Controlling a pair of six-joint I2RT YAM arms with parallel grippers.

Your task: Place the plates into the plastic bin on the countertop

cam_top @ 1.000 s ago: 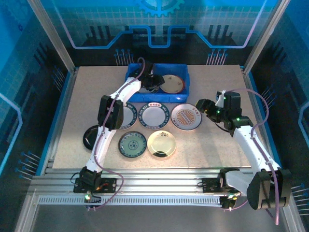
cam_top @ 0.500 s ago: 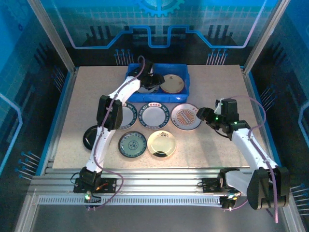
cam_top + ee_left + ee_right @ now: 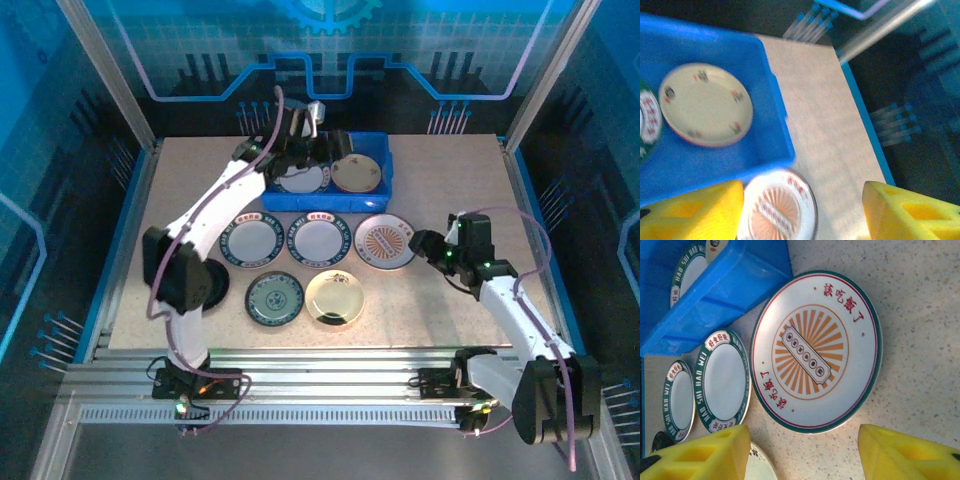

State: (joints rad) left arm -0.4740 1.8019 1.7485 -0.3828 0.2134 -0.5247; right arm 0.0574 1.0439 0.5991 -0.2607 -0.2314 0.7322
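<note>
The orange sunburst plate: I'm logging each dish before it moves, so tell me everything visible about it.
The orange sunburst plate is round, glossy white, ceramic-looking, with a green-and-red rim, orange rays around a plaque, and red characters. It lies flat, face up on the countertop, outside the blue bin, beside a green-rimmed plate. The right hand hovers open beside it.

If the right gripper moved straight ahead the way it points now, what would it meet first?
Most likely the orange sunburst plate: in the wrist view it lies centred ahead of the right gripper, framed by its open jaws. Depth is unclear.
</note>
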